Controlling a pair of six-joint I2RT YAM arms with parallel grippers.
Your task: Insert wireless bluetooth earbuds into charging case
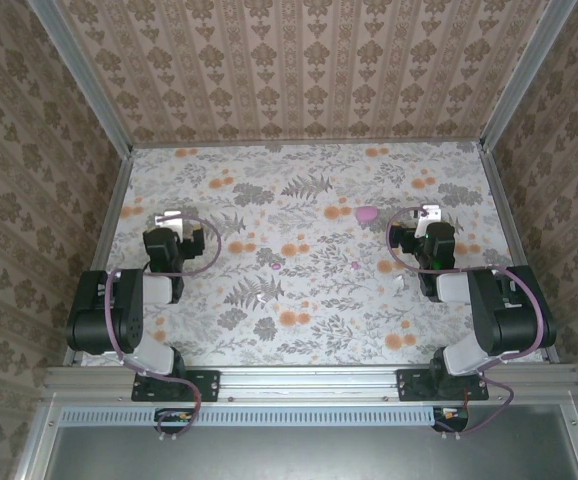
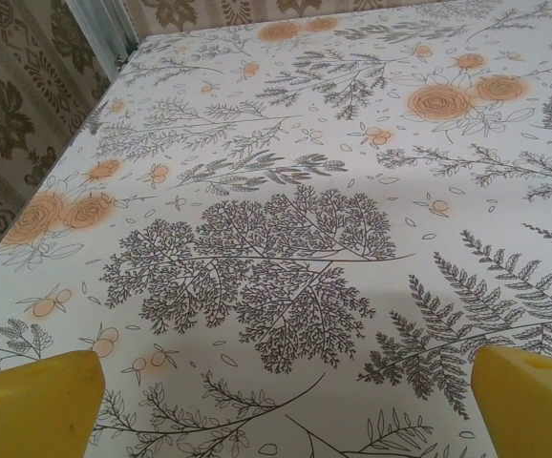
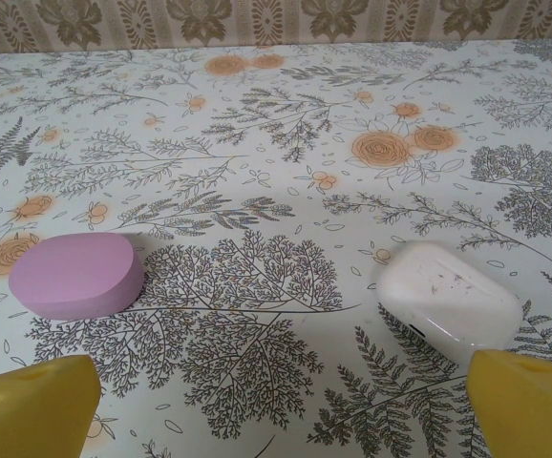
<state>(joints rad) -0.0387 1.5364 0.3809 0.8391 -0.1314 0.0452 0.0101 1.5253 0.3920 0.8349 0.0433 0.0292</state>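
Jaws stand wide apart on both my left gripper (image 2: 281, 405) and my right gripper (image 3: 281, 410), and neither holds anything. One magenta earbud (image 1: 274, 266) lies mid-table. The other earbud (image 1: 355, 265) lies well apart from it, nearer my right arm. Beyond that one sits the pink oval case (image 3: 75, 277), ahead and to the left of my right gripper. A white rounded case (image 3: 448, 301) rests just beside my right-hand fingertip (image 3: 529, 405). My left gripper hovers over the bare floral table (image 2: 286, 258).
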